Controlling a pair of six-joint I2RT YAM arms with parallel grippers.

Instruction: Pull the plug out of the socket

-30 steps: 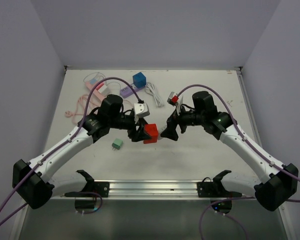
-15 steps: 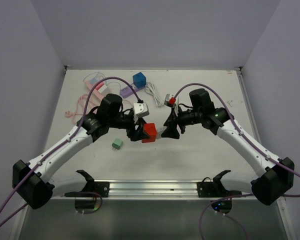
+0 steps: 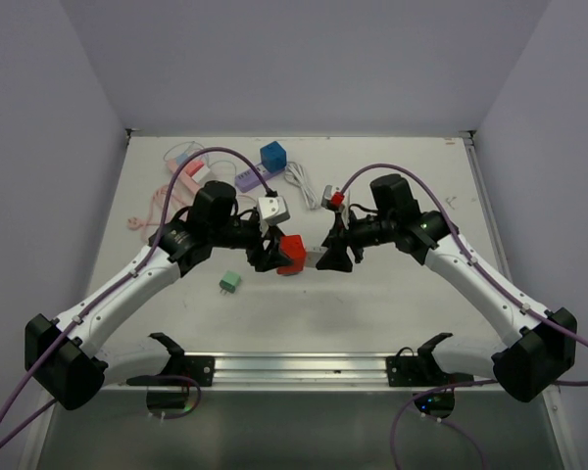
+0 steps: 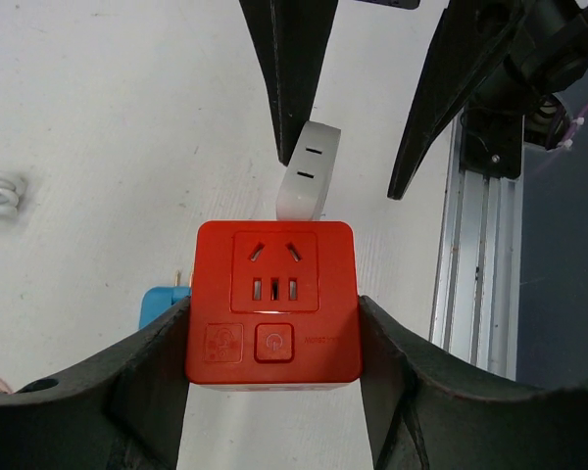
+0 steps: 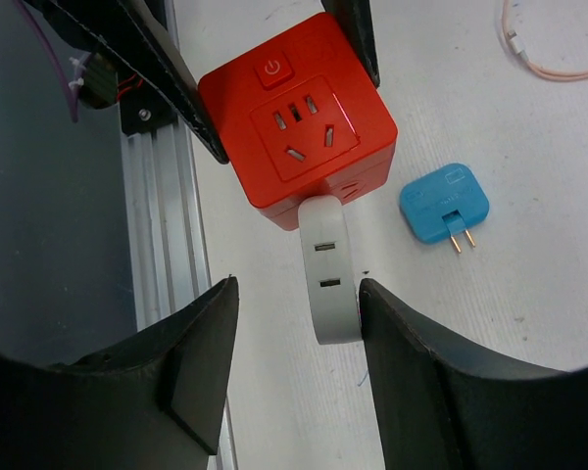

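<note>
left gripper (image 4: pixel 274 318) clamped on both sides of the red socket cube (image 4: pixel 272 304), centre of top view | white plug (image 5: pixel 328 284) seated in cube's side face | right gripper (image 5: pixel 299 289) straddles plug, partly open: one finger (image 5: pixel 392 333) touches it, gap at the other

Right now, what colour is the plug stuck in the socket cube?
Light grey plug, clearest in the right wrist view.

Right gripper (image 5: pixel 299 287) straddles a pale grey plug (image 5: pixel 328 284) jutting from the red cube socket (image 5: pixel 299 122), one finger perhaps touching it; a small blue adapter (image 5: pixel 443 204) lies nearby on the white table (image 5: pixel 490 323).
</note>
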